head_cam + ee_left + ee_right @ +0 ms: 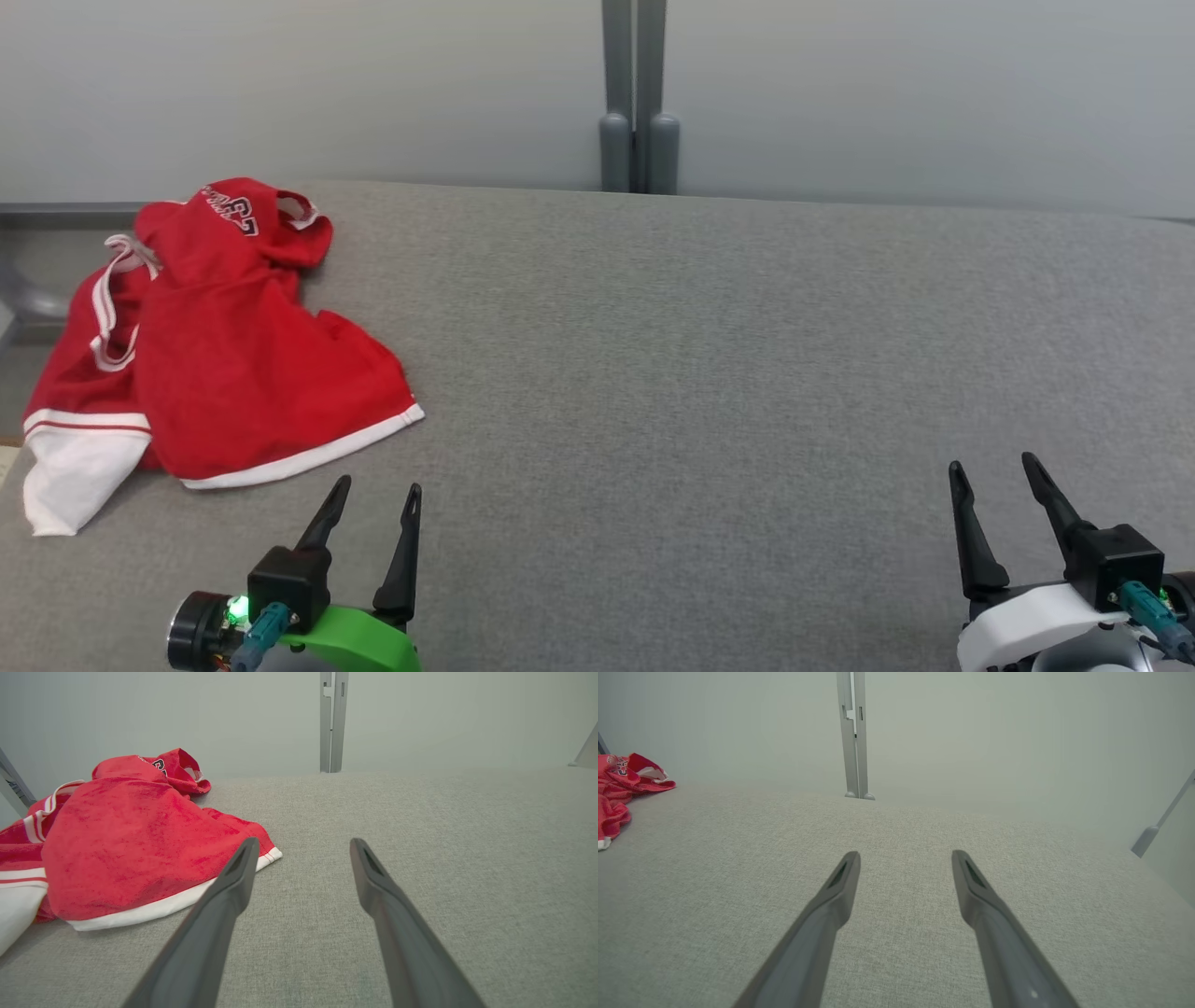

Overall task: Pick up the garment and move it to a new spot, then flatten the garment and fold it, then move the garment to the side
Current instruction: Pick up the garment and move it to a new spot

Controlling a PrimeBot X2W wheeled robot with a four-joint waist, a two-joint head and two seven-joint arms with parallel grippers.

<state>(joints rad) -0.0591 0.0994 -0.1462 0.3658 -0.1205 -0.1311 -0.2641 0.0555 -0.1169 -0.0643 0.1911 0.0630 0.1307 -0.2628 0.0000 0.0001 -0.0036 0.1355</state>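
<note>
Garment (233, 345) lies crumpled at the bench's (700, 373) left end, long axis running far to near, hem just ahead-left of the left gripper's (379, 485) spread, empty fingers; the right gripper (991, 462), likewise spread, sits at the bench's right end.

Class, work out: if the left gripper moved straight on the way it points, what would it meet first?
Likely the hem corner of the red garment, just ahead of the left gripper; its height above the cloth is unclear.
</note>
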